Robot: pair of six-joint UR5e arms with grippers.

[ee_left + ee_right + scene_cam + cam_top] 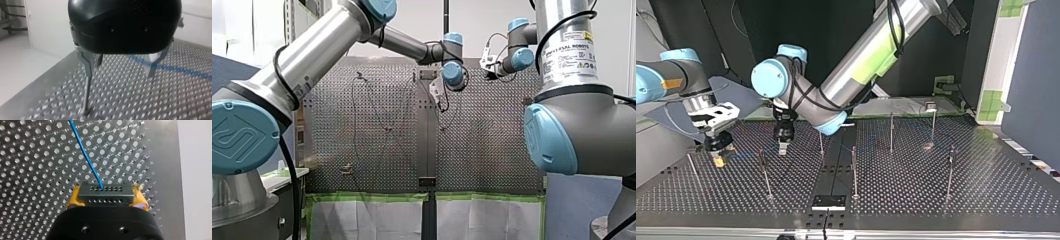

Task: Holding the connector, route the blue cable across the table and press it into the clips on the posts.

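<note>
Right hand (106, 199) is clamped on the connector (105, 191) between yellow pads, and the blue cable (86, 155) runs from it out over the table (30, 170). I'd say routing is well along. Left hand (118, 72) is spread wide and empty, low beside a post (86, 95). Next move needs cable tension toward a post clip, then a press-in.
</note>
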